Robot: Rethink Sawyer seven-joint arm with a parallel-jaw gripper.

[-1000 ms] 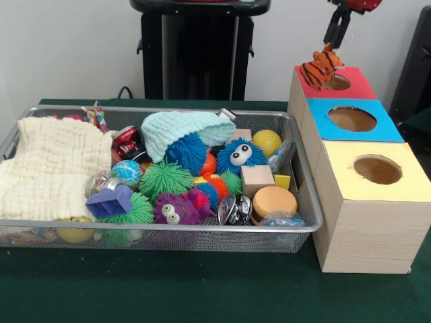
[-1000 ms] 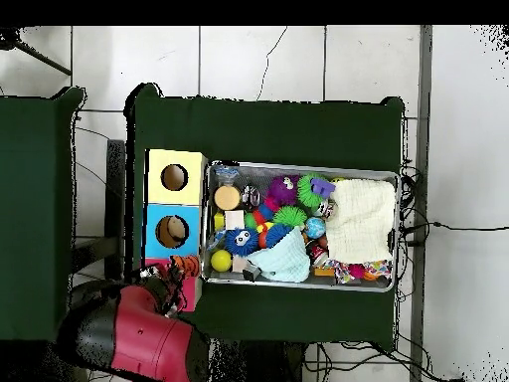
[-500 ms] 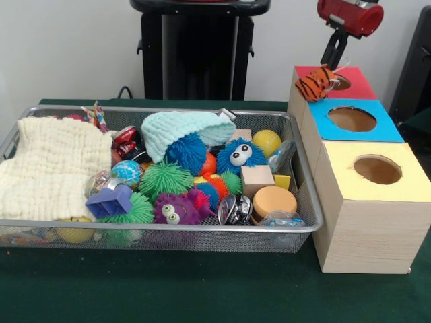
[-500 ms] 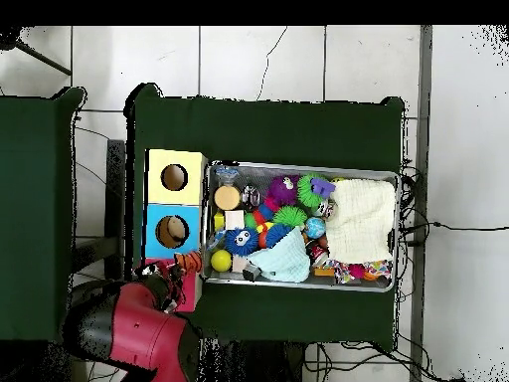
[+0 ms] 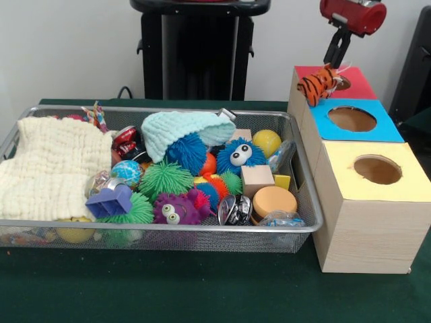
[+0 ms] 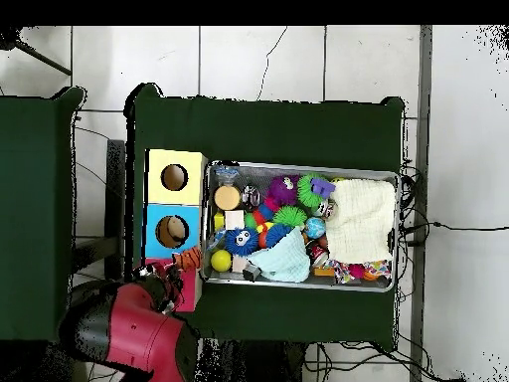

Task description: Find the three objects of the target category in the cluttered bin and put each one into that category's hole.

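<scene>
A: Looking at the red box [image 5: 350, 82], where does the tiger toy [image 5: 318, 82] sit?

B: On the red box's top, at the edge facing the wire bin [image 5: 306, 202], beside the round hole [image 5: 340, 83] and not inside it. Part of the toy overhangs that edge.

A: And the gripper [image 5: 337, 52]?

B: It hangs above the red box, gripping the tiger toy. Its pincer is closed on the toy; the dark fingers show under the red arm [image 5: 353, 15].

A: What borders the red box?

B: The blue box [image 5: 351, 118] touches it on the nearer side, then the yellow box [image 5: 374, 168]. The bin's rim runs just beside all three.

A: Any room inside the bin?

B: Little. Nearest the red box lie a yellow ball [image 5: 267, 142] and a blue googly-eyed fuzzy ball [image 5: 240, 155]; a cream cloth [image 5: 54, 168] fills the end farthest from it.
</scene>
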